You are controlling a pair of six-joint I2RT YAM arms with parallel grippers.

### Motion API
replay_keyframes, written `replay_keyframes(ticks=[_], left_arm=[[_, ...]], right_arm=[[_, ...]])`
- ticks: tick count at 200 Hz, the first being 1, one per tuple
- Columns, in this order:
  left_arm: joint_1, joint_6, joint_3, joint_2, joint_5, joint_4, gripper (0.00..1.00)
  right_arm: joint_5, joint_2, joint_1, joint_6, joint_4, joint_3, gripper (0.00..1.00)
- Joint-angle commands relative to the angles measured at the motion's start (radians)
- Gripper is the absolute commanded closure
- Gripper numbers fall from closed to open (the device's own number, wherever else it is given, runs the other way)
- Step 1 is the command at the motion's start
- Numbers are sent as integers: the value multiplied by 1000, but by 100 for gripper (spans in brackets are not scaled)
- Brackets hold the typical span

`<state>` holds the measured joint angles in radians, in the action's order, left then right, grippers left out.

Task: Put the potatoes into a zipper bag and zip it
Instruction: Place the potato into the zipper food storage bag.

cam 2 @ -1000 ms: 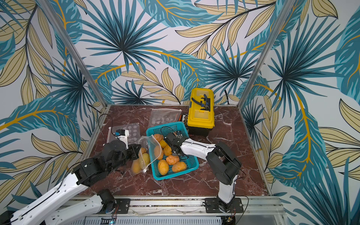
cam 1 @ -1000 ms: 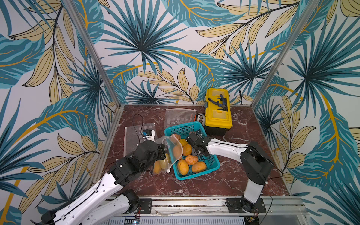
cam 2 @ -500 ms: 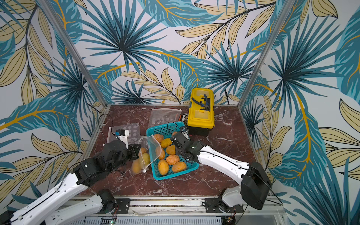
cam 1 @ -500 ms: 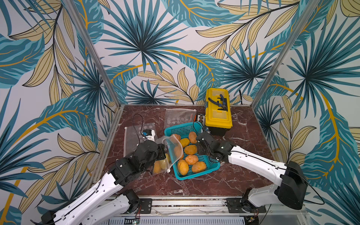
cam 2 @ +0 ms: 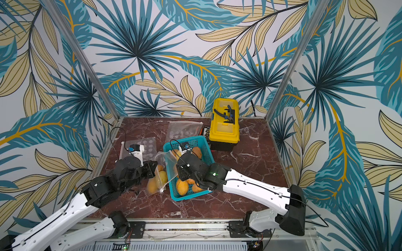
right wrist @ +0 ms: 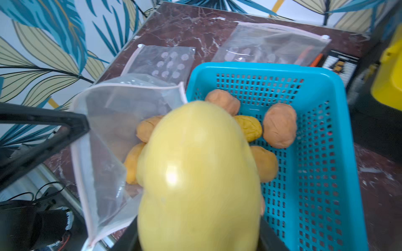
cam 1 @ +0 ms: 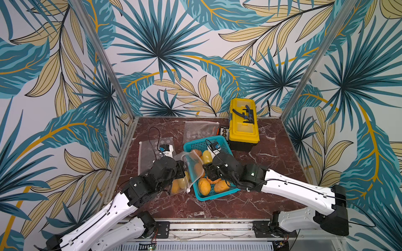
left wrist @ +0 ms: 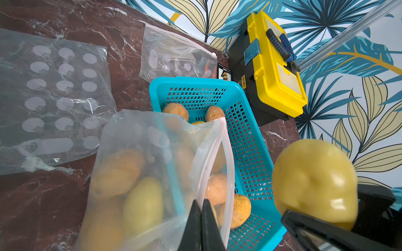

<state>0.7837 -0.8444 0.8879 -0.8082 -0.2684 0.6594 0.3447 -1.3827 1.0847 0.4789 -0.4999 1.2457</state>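
After it dipped into the basket (right wrist: 261, 66), right gripper (cam 1: 208, 171) holds 1 potato (right wrist: 195, 173).

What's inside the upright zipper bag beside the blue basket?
Through the zipper bag, at least three potatoes show, orange and yellow. The left wrist view cuts off its bottom, and the left arm covers part of it in both top views, so more may hide.

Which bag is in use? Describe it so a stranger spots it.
Find the blue basket mid-table. The bag stands at its left side, rim pinched by the left gripper. Unlike the two flat bags, it is open and holds potatoes.
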Motion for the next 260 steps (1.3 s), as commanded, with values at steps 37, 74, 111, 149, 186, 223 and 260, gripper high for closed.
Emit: replay_keyframes(ticks=[37, 74, 111, 149, 186, 223, 260], left_arm=[[-4, 10, -3, 2, 3, -21, 100], [-3, 10, -3, 2, 8, -21, 100], [-3, 10, -5, 5, 7, -21, 100], [-3, 10, -4, 5, 6, -21, 100], [-3, 11, -4, 3, 5, -21, 100], [-3, 11, -4, 5, 4, -21, 100], [-3, 9, -5, 6, 3, -21, 100]], right_arm=[[-102, -186, 6, -33, 41, 121, 70], [-107, -256, 7, -34, 44, 166, 68], [-95, -300, 6, -34, 28, 201, 56], [-85, -318, 7, -32, 19, 216, 39], [-80, -324, 6, -31, 4, 230, 24], [-32, -274, 6, -21, -35, 214, 22], [78, -123, 5, 6, -41, 88, 22]])
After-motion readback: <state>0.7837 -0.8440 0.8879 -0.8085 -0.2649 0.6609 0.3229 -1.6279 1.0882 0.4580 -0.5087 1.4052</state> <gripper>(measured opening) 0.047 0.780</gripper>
